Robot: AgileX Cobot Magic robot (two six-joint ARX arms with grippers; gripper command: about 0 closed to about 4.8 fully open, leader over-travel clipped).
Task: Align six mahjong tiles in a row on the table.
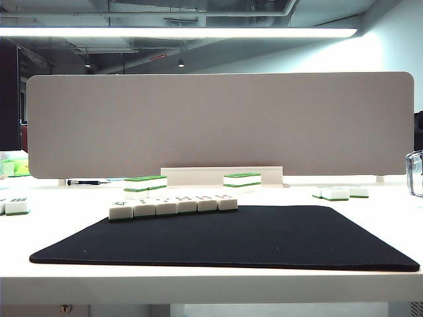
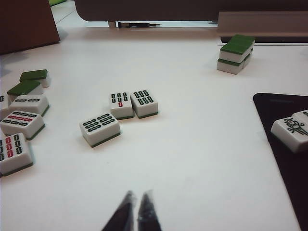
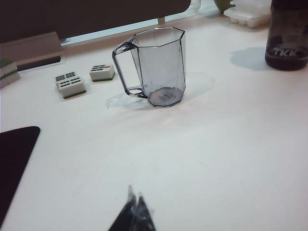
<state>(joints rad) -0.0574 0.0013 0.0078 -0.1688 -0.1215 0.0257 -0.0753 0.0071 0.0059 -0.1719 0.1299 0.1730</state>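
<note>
the clear mug stands upright with nothing in it. six mahjong tiles sit side by side along the black mat's far edge on the table. left gripper and right gripper hover over bare tabletop, tips pressed together, holding nothing.

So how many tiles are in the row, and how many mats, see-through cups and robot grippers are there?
tiles in the row, along the mat's back edge: 6
black mat: 1
clear cup: 1
grippers: 2, the left gripper and the right gripper, both shut over the white table
Total: 10
</note>
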